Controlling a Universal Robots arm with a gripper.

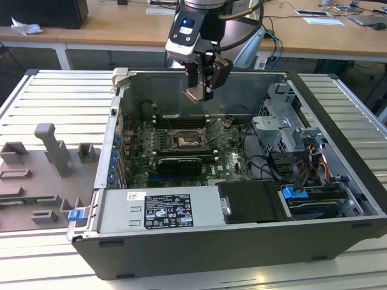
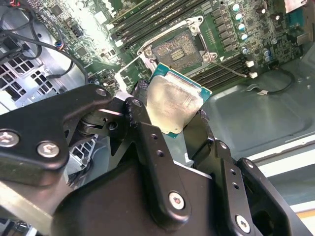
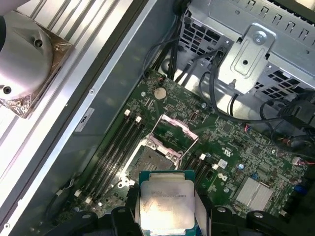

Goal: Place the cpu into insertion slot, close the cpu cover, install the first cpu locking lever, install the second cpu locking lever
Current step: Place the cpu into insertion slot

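One black pincer grips the flat silver-beige square cpu; the exterior view shows it well above the dark, metal-rimmed insertion slot.

The gripper is matte black, with 2 angular fingers and silver screws. The wrist housing is silver-grey with 1 blue light; black cables run alongside.

Entry, cpu: in the first wrist view one edge is cut off by the frame, and two sides are covered by the fingers of the gripper clamped on it. Insertion slot: partly hidden behind the cpu. Arm: upper part cut off in the exterior view.
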